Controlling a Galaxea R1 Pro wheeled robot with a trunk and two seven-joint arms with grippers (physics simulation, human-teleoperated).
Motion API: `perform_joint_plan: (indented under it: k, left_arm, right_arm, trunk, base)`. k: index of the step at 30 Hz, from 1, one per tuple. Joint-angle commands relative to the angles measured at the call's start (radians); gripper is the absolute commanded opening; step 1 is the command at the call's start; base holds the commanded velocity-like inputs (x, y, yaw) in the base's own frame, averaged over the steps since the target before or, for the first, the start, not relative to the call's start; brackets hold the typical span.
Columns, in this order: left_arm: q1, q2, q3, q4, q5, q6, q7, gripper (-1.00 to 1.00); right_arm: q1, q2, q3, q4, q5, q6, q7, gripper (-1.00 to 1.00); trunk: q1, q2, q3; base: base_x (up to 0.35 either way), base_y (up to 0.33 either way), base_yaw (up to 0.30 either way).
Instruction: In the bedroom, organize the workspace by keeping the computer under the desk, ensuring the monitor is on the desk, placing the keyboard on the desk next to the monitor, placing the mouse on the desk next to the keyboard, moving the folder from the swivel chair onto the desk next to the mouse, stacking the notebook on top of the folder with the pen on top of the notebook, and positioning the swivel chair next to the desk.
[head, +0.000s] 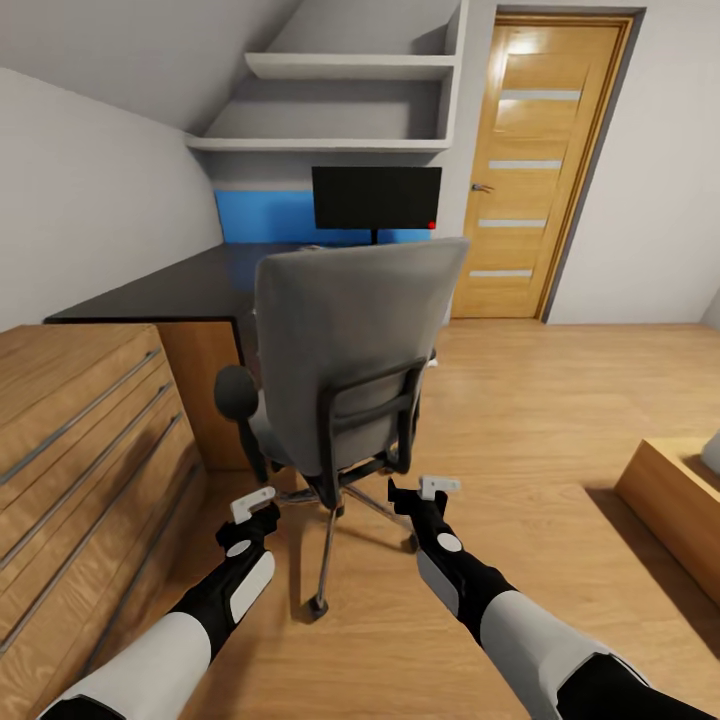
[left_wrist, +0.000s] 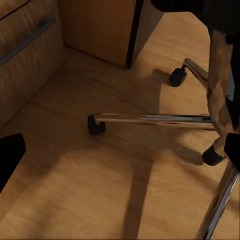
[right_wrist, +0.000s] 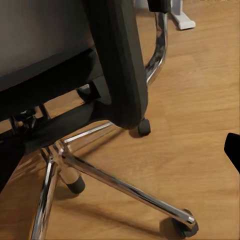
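Observation:
The grey swivel chair (head: 350, 330) stands with its tall back toward me, in front of the black-topped desk (head: 170, 285). The black monitor (head: 376, 197) stands on the desk's far end, a red dot at its lower corner. The chair's back hides its seat, so the folder is hidden. Keyboard, mouse, notebook, pen and computer are out of view. My left gripper (head: 255, 505) and right gripper (head: 432, 490) hang low and open, empty, just short of the chair's chrome star base (left_wrist: 150, 119) (right_wrist: 115, 185).
A low light-wood drawer cabinet (head: 80, 440) runs close along my left. A wooden door (head: 540, 170) is at the back right, and a light-wood furniture edge (head: 680, 500) juts in at the right. Wood floor (head: 540, 400) lies open right of the chair.

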Motion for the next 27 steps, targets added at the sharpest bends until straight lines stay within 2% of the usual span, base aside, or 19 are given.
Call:
perform_joint_plan:
  k: [1,5,16,27]
  left_arm:
    - [-0.001,0.001,-0.008,0.0,0.011,-0.007,0.006,1.0]
    - [-0.001,0.001,-0.008,0.0,0.01,-0.007,0.006,1.0]
    - [-0.001,-0.001,-0.009,0.0,0.009,-0.007,0.006,1.0]
    - [-0.001,-0.002,-0.011,0.0,0.009,-0.008,0.006,1.0]
  right_arm:
    - [-0.001,-0.001,0.009,0.0,-0.007,-0.004,-0.007,1.0]
    - [-0.001,0.0,0.009,0.0,-0.007,-0.004,-0.007,1.0]
    - [-0.001,0.0,0.009,0.0,-0.007,-0.004,-0.007,1.0]
    - [-0.001,0.0,0.009,0.0,-0.007,-0.004,-0.007,1.0]
  trunk:
    - [0.0,0.0,-0.001]
    - [0.0,0.0,-0.001]
    - [0.0,0.0,-0.001]
    - [0.0,0.0,-0.001]
  base:
    - [0.29,0.0,0.0]
    - [0.25,0.0,0.0]
    - [0.106,0.0,0.0]
    - [0.271,0.0,0.0]
